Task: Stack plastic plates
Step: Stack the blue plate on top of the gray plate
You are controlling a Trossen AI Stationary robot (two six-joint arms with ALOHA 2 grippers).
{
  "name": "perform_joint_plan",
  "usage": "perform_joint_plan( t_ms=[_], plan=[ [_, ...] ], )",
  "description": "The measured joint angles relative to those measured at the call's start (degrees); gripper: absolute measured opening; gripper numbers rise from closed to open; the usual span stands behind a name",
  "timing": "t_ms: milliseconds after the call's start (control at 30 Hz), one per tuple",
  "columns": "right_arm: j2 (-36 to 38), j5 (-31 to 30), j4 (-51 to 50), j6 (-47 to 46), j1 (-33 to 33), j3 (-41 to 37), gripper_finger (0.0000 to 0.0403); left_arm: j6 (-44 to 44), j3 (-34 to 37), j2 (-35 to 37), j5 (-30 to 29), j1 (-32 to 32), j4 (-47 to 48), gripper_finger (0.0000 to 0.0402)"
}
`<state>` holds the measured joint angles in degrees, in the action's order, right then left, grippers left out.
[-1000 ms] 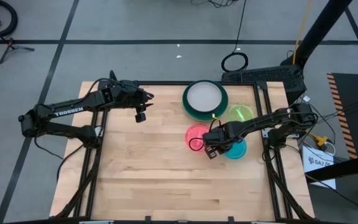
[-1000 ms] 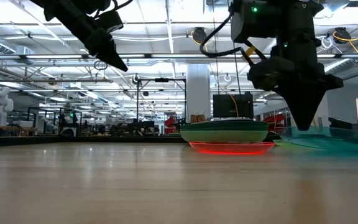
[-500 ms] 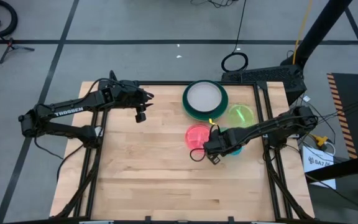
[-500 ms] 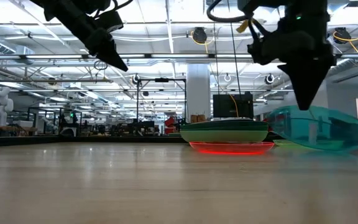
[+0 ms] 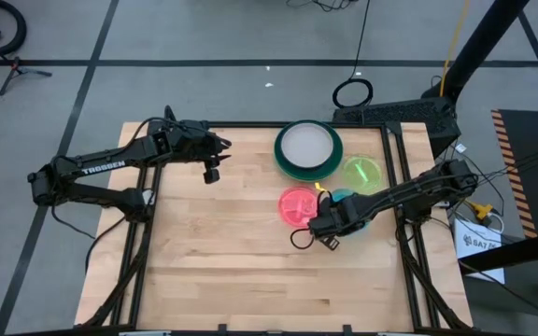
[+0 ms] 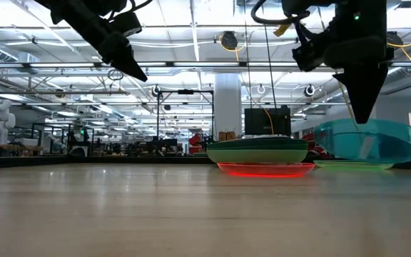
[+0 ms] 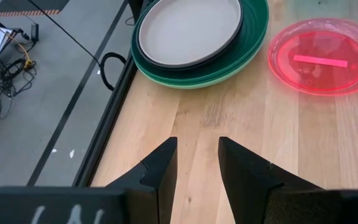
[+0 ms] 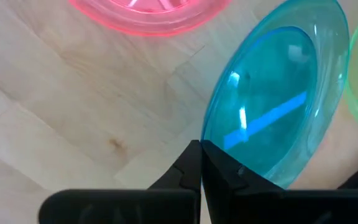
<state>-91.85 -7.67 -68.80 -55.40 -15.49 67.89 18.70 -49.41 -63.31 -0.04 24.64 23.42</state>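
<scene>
Blue plate is pinched at its rim by the right gripper, lifted and tilted right of centre in the high view, between pink plate and yellow-green plate. Step: carrying to a stack. Next: move over the pink plate, level, release. Left gripper waits upper left, fingers apart.
</scene>
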Motion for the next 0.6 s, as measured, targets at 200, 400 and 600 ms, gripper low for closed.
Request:
perform_joint_plan(
  t_ms=[200,400,600],
  plan=[
    [0.0,-4.58,-3.05,1.35,0.07,5.31,0.0,-0.15,0.0,0.0,0.0,0.02,-0.09,0.0124],
    [0.02,-9.91,-5.4,5.1,1.0,10.32,0.0,0.24,0.0,0.0,-0.01,0.02,-0.09,0.0124],
    [0.02,-11.16,-5.42,11.1,4.24,11.61,0.0,0.28,0.0,0.0,0.0,0.02,-0.09,0.0124]
  ],
)
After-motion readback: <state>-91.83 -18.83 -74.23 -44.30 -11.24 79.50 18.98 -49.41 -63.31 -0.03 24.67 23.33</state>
